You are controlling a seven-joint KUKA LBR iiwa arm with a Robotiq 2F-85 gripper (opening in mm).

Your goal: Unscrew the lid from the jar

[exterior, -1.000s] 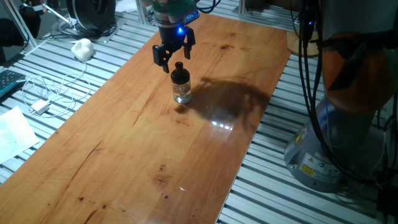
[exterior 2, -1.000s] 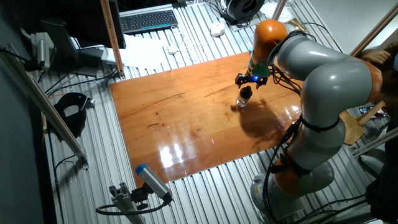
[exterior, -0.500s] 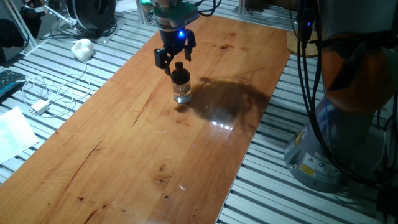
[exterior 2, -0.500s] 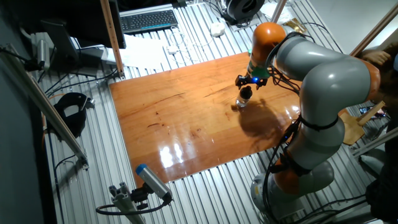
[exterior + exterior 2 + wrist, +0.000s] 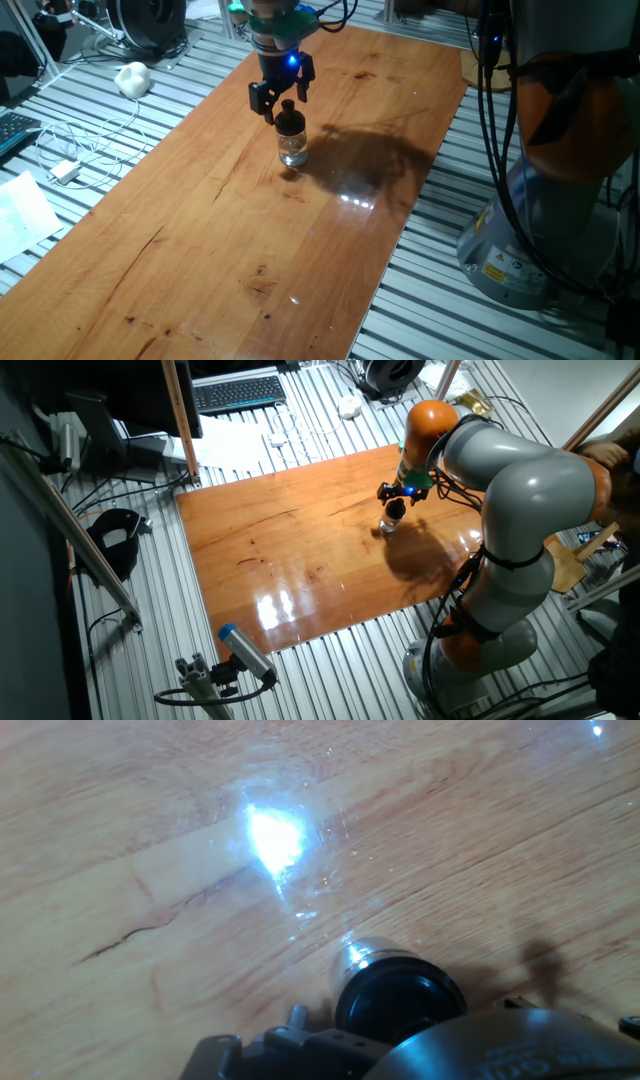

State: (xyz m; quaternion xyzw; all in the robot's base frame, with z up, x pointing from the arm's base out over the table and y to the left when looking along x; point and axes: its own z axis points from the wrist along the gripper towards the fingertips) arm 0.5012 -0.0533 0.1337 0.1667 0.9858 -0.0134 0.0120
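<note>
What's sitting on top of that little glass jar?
A black lid with a narrow knob caps the jar. The gripper hangs open around the knob. The jar looks clear, but whether anything is inside is too small to tell.

The arm is bent over the table's far edge, wrist pointed straight down. The gripper [image 5: 281, 98] is held with its fingers [image 5: 262, 98] spread apart.

Wooden table [image 5: 250, 230] under me, reddish-brown planks, glossy with glare spots. Only one item stands on it: the jar [image 5: 292, 148], upright, toward the far end, lid [image 5: 288, 114] on top. Jar also visible [image 5: 389, 523].
</note>
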